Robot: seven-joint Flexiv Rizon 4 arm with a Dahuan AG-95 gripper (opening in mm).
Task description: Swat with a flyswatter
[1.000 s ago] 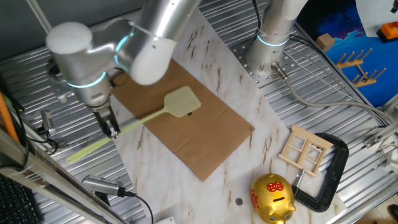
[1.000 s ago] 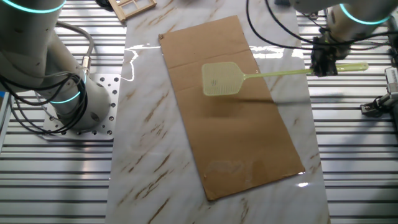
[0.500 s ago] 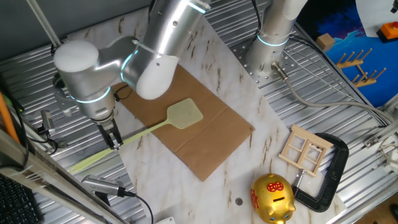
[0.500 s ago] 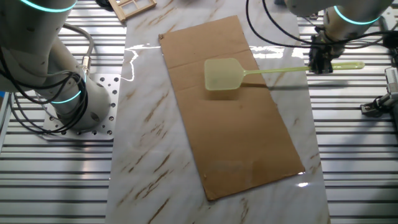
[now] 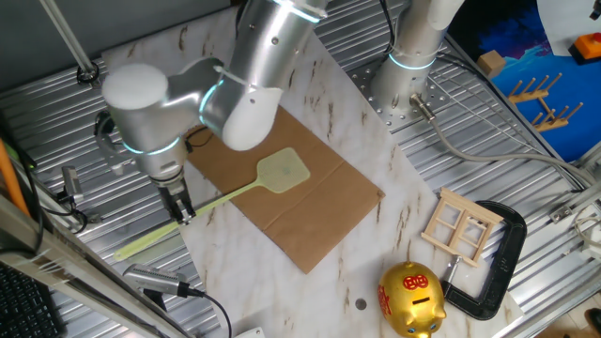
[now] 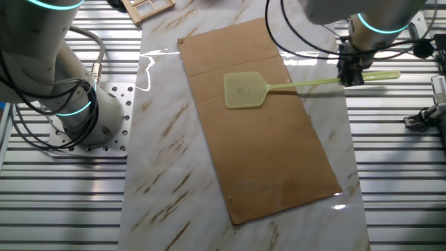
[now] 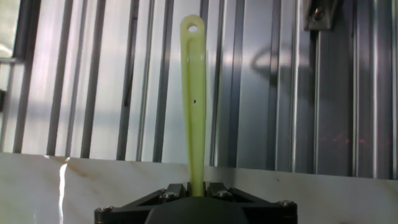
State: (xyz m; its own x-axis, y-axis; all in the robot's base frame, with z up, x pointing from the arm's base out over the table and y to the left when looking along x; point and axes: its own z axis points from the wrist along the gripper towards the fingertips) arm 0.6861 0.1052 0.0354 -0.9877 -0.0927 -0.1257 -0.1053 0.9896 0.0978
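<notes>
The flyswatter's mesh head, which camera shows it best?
The other fixed view: the flyswatter shows its mesh head face-on over the brown sheet. One fixed view shows the head smaller and angled. The hand view shows only the handle's end beyond the pincer.

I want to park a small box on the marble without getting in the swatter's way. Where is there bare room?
Bare marble lies between the brown sheet and the arm's round base. Another patch sits between the sheet's near corner and the gold piggy bank. It is crowded along the flyswatter, held by the gripper, and around the wooden frame and black clamp.
</notes>
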